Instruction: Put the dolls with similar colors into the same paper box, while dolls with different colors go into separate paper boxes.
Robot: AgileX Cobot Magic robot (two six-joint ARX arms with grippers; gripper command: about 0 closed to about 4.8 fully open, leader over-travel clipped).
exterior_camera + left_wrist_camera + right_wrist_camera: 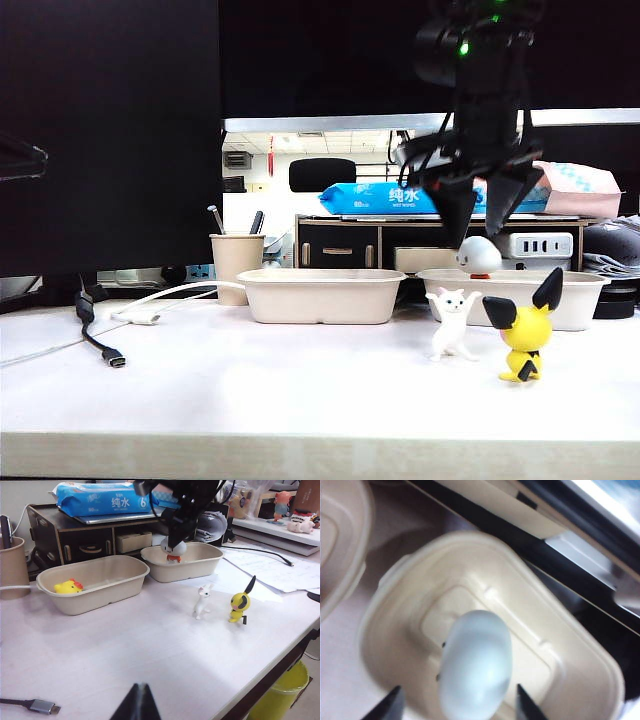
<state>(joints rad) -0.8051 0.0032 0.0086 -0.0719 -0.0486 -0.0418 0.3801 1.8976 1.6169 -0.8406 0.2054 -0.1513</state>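
My right gripper (pixel 481 232) hangs over the right paper box (pixel 580 302) with its jaws open. Between them, touching neither finger, is the white round-headed doll (pixel 476 662) with its orange-red base (pixel 173 558) at the height of the box's rim; I cannot tell if it rests on the floor. The yellow duck (pixel 69 586) lies in the left paper box (pixel 100 600). In front of the right box, on the table, stand the white cat (pixel 450 322) and the yellow black-eared doll (pixel 525 330). My left gripper (pixel 139 700) is shut, well above the table.
A beige cup with pens (pixel 236 262) stands left of the left box (pixel 320 297). A black USB cable (pixel 100 340) lies at the left. Behind the boxes are a drawer unit (pixel 340 245), a blue wipes pack (pixel 390 197) and a power strip (pixel 540 245).
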